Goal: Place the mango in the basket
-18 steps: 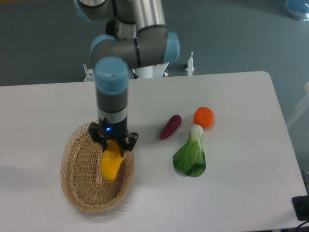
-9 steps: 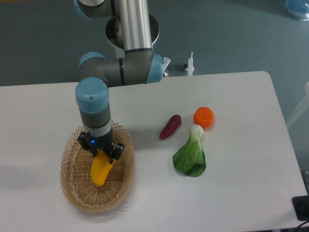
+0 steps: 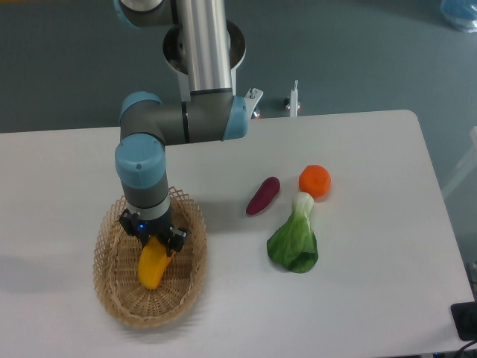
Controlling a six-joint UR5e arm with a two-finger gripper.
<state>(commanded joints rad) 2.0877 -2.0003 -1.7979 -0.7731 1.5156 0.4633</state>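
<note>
Mango [image 3: 152, 264] sits inside the basket [image 3: 113, 297], directly under the end effector [image 3: 153, 240], its upper end clamped between the closed fingers. Grip looks firm; the fingers are narrowed onto the fruit, not spread.

Key relation: mango hangs straight below the end effector, long axis running from the fingers down and slightly toward the front-left corner of the bench [image 3: 373, 298]. Lower tip looks at or very near the woven floor of the basket; can't tell for sure if it touches. Only one arm, so no choice of side.

My read: transport is done, what's left is release. Fruit is well inside the rim, roughly centred across the basket's width, a bit toward its rear half. Opening the fingers should let it tip and lie down along the basket's long axis. Rim lattice is close on the end effector's right, so retract straight up, not sideways.

Basket is near the front-left corner of the bench, well apart from the other produce. Purple vegetable [image 3: 263, 195], orange fruit [image 3: 314, 180] and leafy green [image 3: 296, 237] are clustered mid-bench toward the right edge, none in the way.

Surface: flat white bench, smooth. Basket is light wicker and unrestrained, so it could shift if the fingers snag the rim.

Room: grey floor beyond the rear edge.
</note>
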